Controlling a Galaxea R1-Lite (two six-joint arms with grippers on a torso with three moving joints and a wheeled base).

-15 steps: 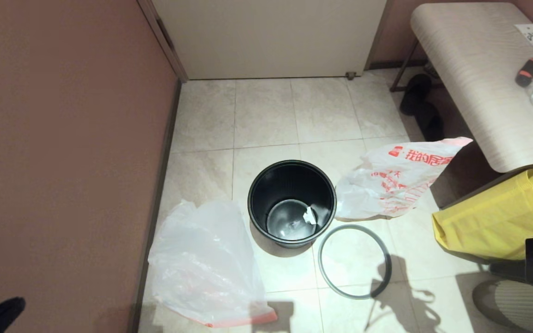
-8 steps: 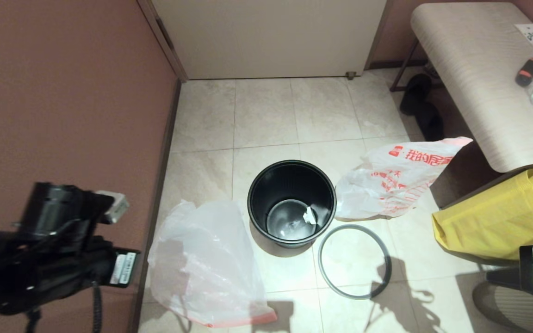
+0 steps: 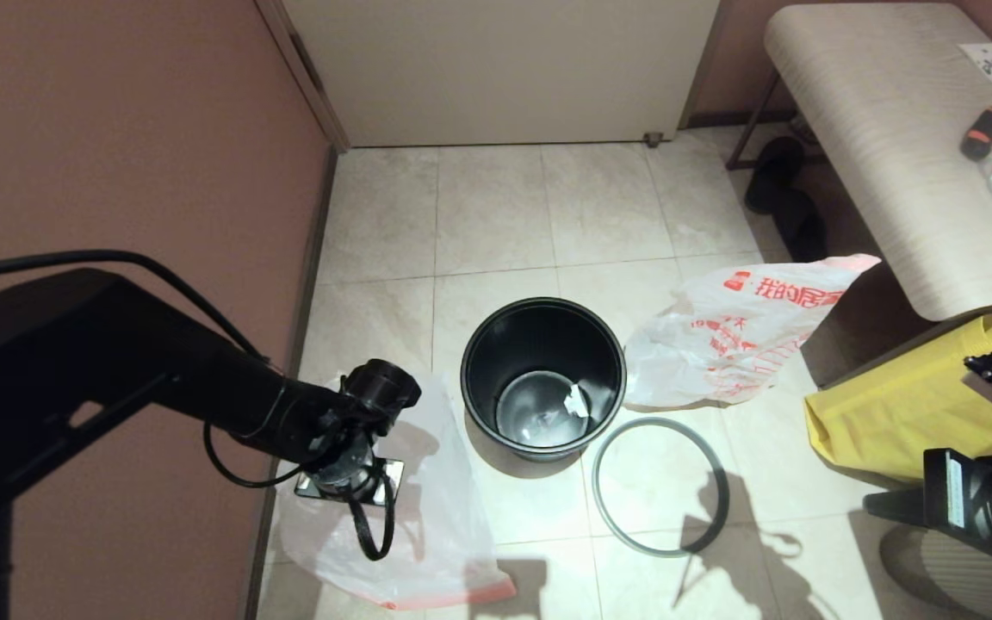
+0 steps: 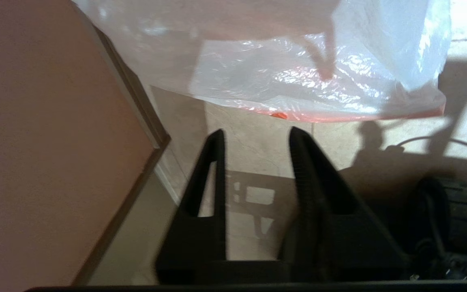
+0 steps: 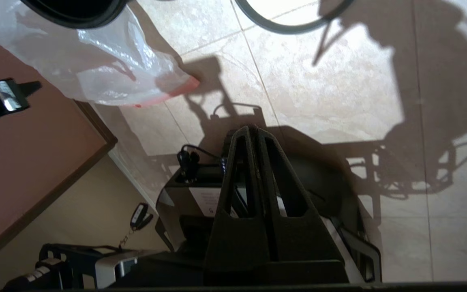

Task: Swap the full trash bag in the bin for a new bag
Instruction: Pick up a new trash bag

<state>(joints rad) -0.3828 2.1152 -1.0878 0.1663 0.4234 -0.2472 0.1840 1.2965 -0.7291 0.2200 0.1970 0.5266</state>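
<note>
Two bags lay on the floor (image 3: 496,215): you had your left pincer (image 4: 255,134), fingers apart and holding nothing, over the crinkled new bag (image 3: 427,508) left of the bin (image 3: 543,379), so next you needed its pink edge. Your right pincer (image 5: 254,130) sat clenched, idle; the full bag (image 3: 737,336) lay right.

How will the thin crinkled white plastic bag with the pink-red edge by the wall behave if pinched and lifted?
The thin crinkled white plastic bag lies flat and wrinkled, so it will probably drape limply. Its glossy film looks slippery and light. The open left gripper likely needs a firm pinch on a fold.
</note>
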